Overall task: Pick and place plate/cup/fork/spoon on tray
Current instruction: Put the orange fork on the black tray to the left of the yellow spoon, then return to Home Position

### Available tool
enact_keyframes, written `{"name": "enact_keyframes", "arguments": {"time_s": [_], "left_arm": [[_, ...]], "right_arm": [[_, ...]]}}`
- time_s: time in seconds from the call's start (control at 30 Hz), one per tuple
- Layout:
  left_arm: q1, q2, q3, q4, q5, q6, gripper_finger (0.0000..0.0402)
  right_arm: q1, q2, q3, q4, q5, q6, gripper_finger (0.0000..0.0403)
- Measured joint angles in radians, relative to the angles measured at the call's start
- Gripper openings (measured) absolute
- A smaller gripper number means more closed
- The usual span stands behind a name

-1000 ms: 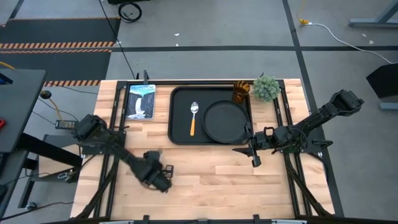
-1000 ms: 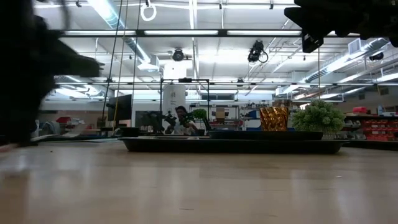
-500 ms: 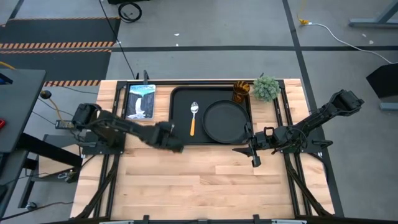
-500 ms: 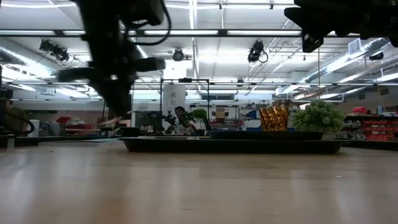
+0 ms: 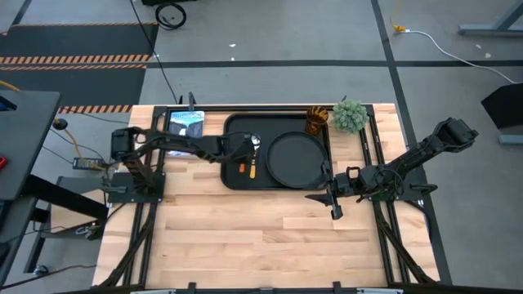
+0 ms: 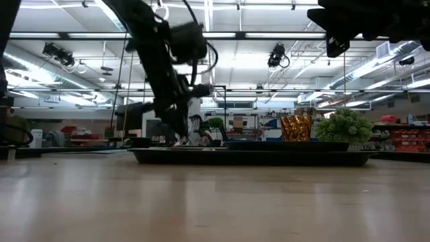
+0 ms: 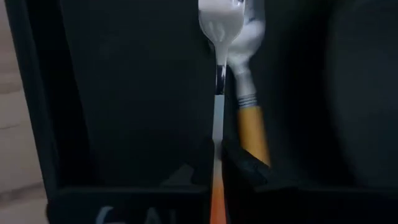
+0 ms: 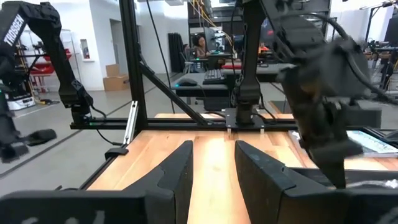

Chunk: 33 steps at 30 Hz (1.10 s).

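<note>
The black tray holds the round black plate on its right half and the spoon, bowl toward the far edge, left of the plate. My left gripper is low over the tray's left part, shut on the fork, right beside the spoon. The amber cup stands at the tray's far right corner. My right gripper waits open and empty off the tray's near right corner. My left gripper pinches the fork's orange handle between its two fingers. The fork runs along the fingers, its tines pointing away from the gripper toward the far edge. I cannot tell whether the tines touch the tray.
A green bushy plant stands right of the cup at the table's far right. A blue-and-white picture card lies left of the tray, partly under my left arm. Bare wood stretches along the table's near half.
My left gripper has swept from the table's near left part toward the far edge and to the right, and now reaches low over the tray's left part beside the spoon. My right arm has kept still.
</note>
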Motion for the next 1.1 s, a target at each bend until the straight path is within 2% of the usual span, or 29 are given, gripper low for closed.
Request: {"name": "enact_keyframes", "arguments": {"time_s": [0.13, 0.3, 0.57, 0.73, 0.93, 1.0, 1.1], "left_arm": [[0.05, 0.059, -0.002, -0.008, 0.054, 0.019, 0.0025], [0.08, 0.072, -0.002, -0.004, 0.068, 0.02, 0.0033], [0.08, 0.071, -0.002, -0.007, 0.074, 0.032, 0.0094], [0.075, 0.017, -0.002, -0.012, 0.112, 0.129, 0.0121], [0.019, -0.099, -0.002, -0.04, 0.141, 0.295, 0.0125], [-0.011, -0.134, -0.002, -0.036, 0.14, 0.334, 0.0125], [-0.057, -0.173, -0.002, -0.03, 0.14, 0.364, 0.0125]], "right_arm": [[0.0, 0.0, 0.0, -0.002, 0.0, 0.003, 0.0126], [0.0, 0.0, 0.0, -0.002, 0.0, 0.004, 0.0126], [0.0, 0.0, 0.0, -0.002, 0.0, 0.005, 0.0126], [0.0, -0.008, 0.0, -0.022, -0.004, 0.001, 0.0126], [-0.021, -0.08, 0.0, -0.098, -0.007, -0.045, 0.012], [-0.051, -0.102, -0.002, -0.124, -0.047, -0.061, 0.0113], [-0.125, -0.121, -0.028, -0.127, -0.194, -0.056, 0.0096]]}}
